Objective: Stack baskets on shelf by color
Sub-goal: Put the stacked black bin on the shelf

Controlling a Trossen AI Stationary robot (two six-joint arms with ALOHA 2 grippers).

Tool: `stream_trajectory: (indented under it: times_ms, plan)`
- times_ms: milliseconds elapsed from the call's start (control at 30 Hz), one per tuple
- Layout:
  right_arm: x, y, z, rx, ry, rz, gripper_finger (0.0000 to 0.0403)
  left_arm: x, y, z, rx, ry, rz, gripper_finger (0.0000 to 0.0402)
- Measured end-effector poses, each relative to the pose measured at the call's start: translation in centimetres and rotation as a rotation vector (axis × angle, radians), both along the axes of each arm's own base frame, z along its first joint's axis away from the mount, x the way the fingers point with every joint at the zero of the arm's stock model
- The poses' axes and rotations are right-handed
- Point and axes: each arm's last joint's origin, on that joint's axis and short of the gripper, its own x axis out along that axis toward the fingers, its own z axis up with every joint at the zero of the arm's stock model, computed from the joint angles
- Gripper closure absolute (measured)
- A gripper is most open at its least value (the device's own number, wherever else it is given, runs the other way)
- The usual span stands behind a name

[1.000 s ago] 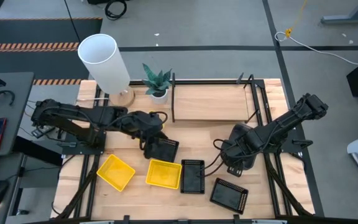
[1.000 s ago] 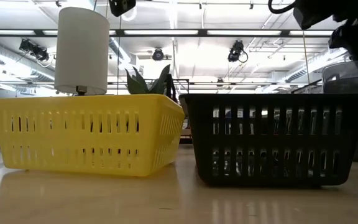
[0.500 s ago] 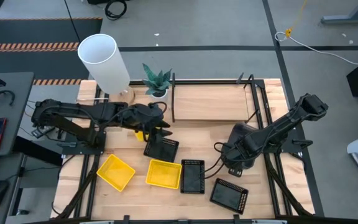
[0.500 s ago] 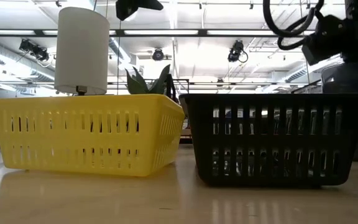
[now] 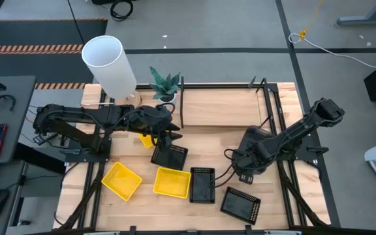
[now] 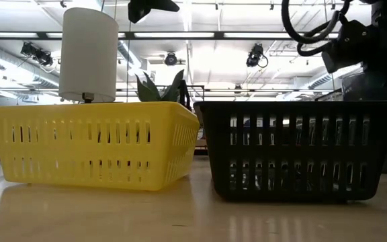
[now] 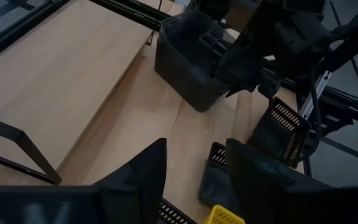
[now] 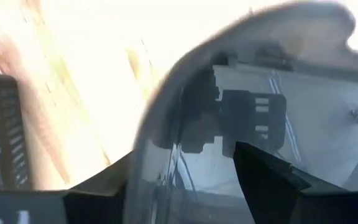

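My left gripper [image 5: 170, 134] is open and empty, above the table just in front of the shelf [image 5: 220, 108]. A black basket [image 5: 170, 156] lies below it, and a yellow basket [image 5: 147, 140] shows partly under its arm. My right gripper [image 5: 245, 158] is open at a smoky-grey basket [image 7: 188, 62], which sits on the table in front of the shelf. Its fingers [image 8: 272, 174] stand on either side of the basket's translucent wall [image 8: 166, 106]. Two yellow baskets [image 5: 121, 180] [image 5: 172, 181] and two black baskets [image 5: 202, 185] [image 5: 241, 203] rest flat on their bottoms near the table's front edge. My right gripper stands astride the grey basket's wall near its rim [image 7: 229, 78], on the side toward my left arm. I cannot tell whether either finger touches the wall.
A white lamp [image 5: 109, 62] and a potted plant [image 5: 165, 85] stand at the far left, beside the shelf's upright posts [image 5: 182, 104]. The shelf's wood board is bare. In the low view a yellow basket [image 6: 93, 144] and a black basket [image 6: 294, 151] fill the foreground.
My left gripper has risen and drawn back from the black basket toward the table's far edge, staying open. The black basket has stayed on the table. My right gripper has come down at the grey basket.
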Motion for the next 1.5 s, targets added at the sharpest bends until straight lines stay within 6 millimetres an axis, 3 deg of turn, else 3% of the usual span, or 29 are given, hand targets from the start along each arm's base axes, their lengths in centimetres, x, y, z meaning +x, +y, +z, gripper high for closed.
stream_trajectory:
  times_ms: [367, 1000, 1500]
  plan:
    - [0.1, 0.1, 0.0, 0.007, -0.011, 0.013, 0.0221, 0.0, 0.0, 0.0, 0.000, 0.000, 0.000, 0.0230]
    - [0.1, 0.1, 0.0, 0.005, -0.011, 0.041, 0.0241, 0.0, -0.1, 0.0, -0.003, 0.001, -0.002, 0.0230]
    - [0.3, 0.2, 0.0, 0.007, -0.035, 0.078, 0.0365, 0.2, -1.2, -0.2, -0.084, 0.004, 0.011, 0.0230]
